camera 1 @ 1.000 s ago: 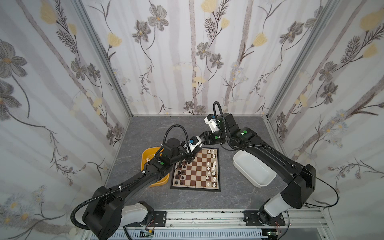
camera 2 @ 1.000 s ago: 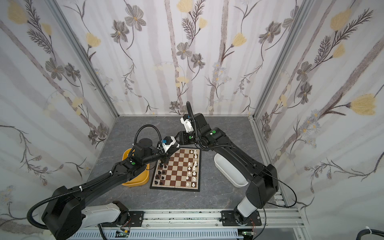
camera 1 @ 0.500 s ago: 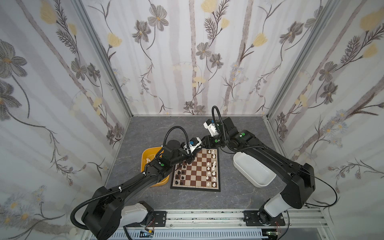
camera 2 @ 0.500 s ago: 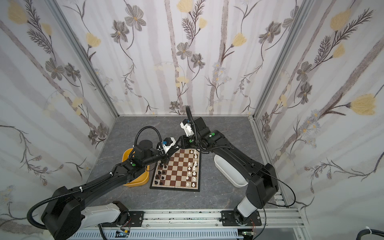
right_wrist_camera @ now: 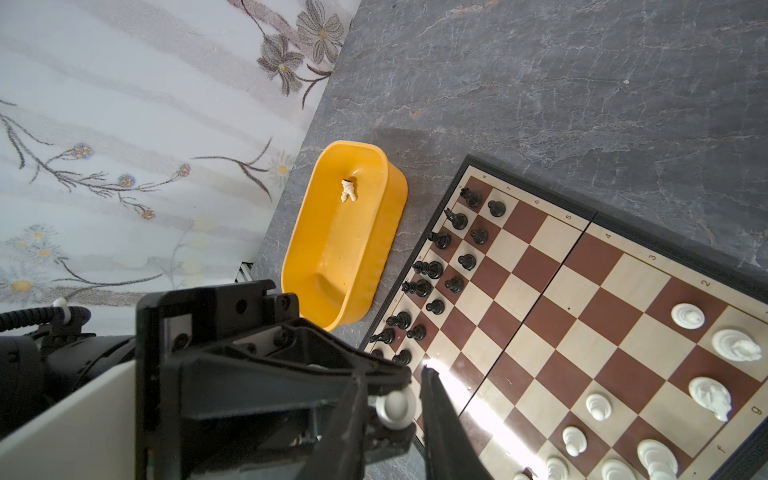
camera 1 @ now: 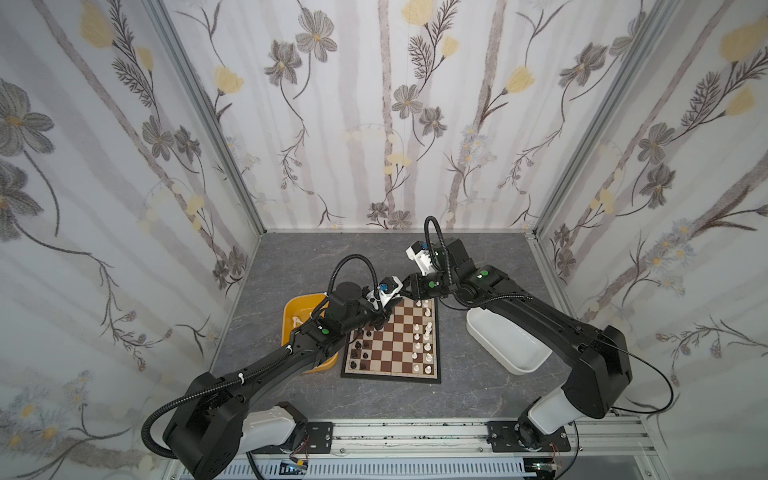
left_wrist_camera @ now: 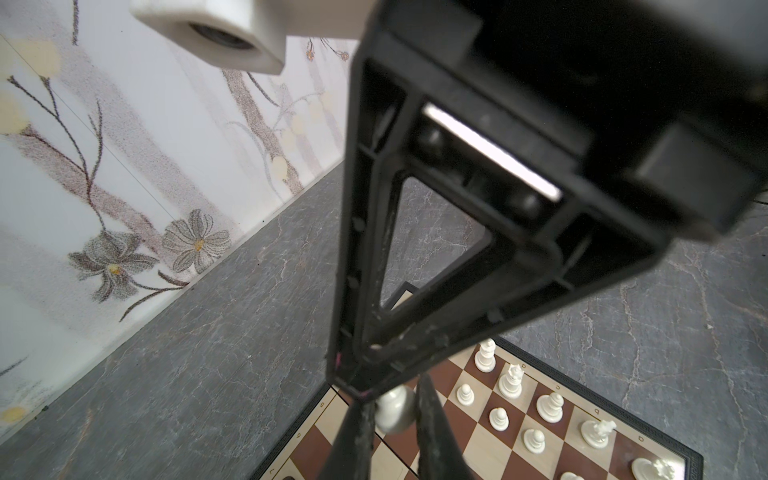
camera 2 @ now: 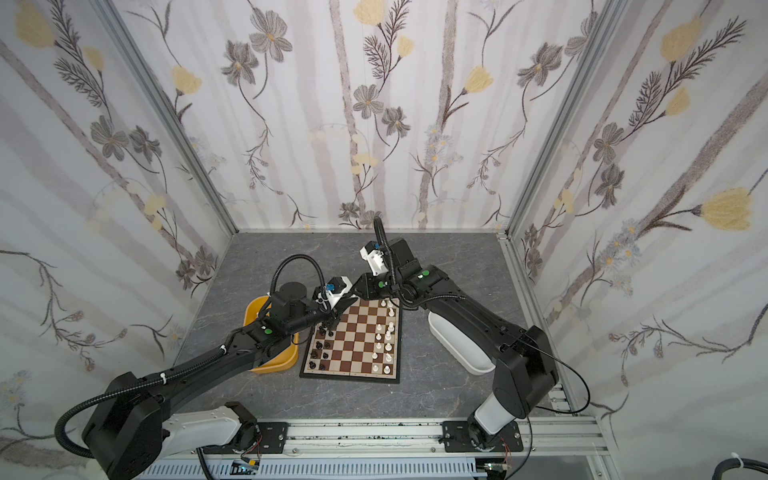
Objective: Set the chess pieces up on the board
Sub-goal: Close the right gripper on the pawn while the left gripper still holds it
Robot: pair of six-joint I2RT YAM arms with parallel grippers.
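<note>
Your two arms meet over the middle of the board's far edge, between the black and white sides. Your left gripper is narrow and clamped on a white pawn. In the left wrist view its fingers sit tight against either side of the pawn.

Your right gripper comes in from the opposite side, also narrow, with one finger on each side of the same pawn. In the right wrist view they stand very close to it, but you cannot tell from these pictures whether they actually press on it. The pawn hangs above the middle of the board's far edge, between the two colours, and does not rest on a square.

On the board, the black pieces stand upright in two rows along the edge nearest the yellow tub. The white pieces stand in two rows along the opposite edge, nearest the white tub. The squares between the two groups are bare.

The yellow tub sits just beside the board on the grey table, partly hidden under your left arm in both top views. A loose white piece lies on its side in the tub, near the far end. The white tub lies on the other side of the board, under your right arm.
</note>
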